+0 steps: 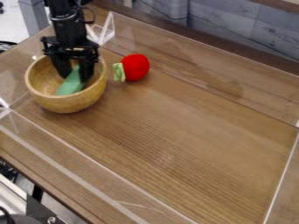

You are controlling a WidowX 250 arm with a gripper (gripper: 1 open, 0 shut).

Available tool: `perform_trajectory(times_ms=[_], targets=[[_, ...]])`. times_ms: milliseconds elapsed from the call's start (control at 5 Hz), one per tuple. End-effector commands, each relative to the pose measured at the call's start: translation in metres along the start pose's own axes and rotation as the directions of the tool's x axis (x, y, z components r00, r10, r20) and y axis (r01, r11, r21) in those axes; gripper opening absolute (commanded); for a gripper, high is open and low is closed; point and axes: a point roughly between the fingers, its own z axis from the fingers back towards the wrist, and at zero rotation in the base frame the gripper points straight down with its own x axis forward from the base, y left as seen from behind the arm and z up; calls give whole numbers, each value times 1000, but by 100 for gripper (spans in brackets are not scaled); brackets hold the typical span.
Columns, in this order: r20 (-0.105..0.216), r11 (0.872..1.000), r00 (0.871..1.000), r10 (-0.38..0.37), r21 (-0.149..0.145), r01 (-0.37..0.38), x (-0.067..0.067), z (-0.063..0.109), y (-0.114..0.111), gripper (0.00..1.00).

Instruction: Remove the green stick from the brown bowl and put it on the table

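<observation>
Green stick [73, 82] between claw [73, 72] fingers (bowl-bound)

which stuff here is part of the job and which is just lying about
In the job:
flat bright green stick
round light-brown wooden bowl
brown wood-grain table
black gripper, down in the bowl

Lying about:
red round toy fruit

No writing, label, brand, number or sign can be read anywhere in this view; every surface that shows is plain or too blurred to carry legible marks.
</observation>
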Motion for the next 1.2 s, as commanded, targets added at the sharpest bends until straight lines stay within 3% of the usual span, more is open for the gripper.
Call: perform_trajectory(times_ms=[0,200,600,800,1000], targets=[[57,999,997,-54,9,53,10,16,10,100],[57,996,994,-88,-2,88,9,16,14,100],[66,998,996,-63,-23,64,-6,11,8,100],[67,997,995,-75,-23,77,-5,15,3,0],[72,998,996,-61,-25,63,-5,19,6,0]])
